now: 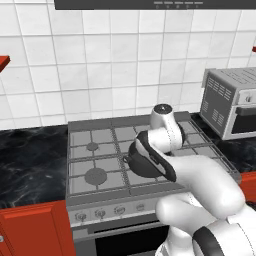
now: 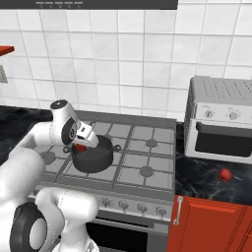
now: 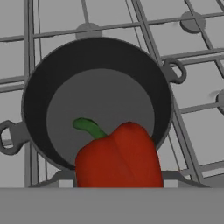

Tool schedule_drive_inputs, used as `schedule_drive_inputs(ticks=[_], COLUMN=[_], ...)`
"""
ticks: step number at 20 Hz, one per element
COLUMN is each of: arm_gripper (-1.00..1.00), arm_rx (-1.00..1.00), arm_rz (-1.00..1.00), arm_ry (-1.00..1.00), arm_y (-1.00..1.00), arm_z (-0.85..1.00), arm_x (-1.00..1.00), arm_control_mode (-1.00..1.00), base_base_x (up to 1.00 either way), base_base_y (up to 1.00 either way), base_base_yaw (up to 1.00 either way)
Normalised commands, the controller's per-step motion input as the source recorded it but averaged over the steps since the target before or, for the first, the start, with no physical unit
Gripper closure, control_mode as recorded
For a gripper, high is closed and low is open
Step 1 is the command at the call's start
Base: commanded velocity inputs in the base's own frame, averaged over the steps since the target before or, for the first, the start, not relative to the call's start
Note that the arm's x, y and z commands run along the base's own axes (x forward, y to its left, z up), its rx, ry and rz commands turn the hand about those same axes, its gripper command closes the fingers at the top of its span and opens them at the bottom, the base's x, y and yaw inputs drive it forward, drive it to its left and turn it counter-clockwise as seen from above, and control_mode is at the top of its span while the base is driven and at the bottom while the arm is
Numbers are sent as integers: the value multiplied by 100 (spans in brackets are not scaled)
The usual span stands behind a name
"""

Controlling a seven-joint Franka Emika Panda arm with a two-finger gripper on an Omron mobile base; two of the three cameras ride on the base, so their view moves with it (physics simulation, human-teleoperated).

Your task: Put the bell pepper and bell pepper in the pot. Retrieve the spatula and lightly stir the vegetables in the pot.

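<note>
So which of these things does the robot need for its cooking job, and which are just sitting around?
Needed for the job:
- red bell pepper held in the gripper above the pot
- pot on the stove, nothing in it yet
- second bell pepper on the counter by the toaster oven

Just sitting around:
- toaster oven
- stove burners

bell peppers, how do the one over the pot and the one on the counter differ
One bell pepper is held in the gripper above the pot; the other bell pepper lies untouched on the dark counter before the toaster oven. The first shows a green stem; the second's is too small to see. Both are red.
</note>
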Motion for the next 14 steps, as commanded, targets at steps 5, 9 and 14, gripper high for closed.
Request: schedule_drive_inputs(ticks=[5, 9, 14], arm_gripper=[100, 100, 100], arm_rx=[-2, 0, 0], arm_rz=[-1, 0, 0], arm_ry=[0, 2, 8], arm_y=[-1, -1, 1], arm_z=[-39, -32, -12], arm_x=[14, 24, 32], arm_control_mode=[-100, -100, -100], base_base_x=[0, 0, 0], base_base_y=[0, 0, 0], base_base_yaw=[0, 0, 0])
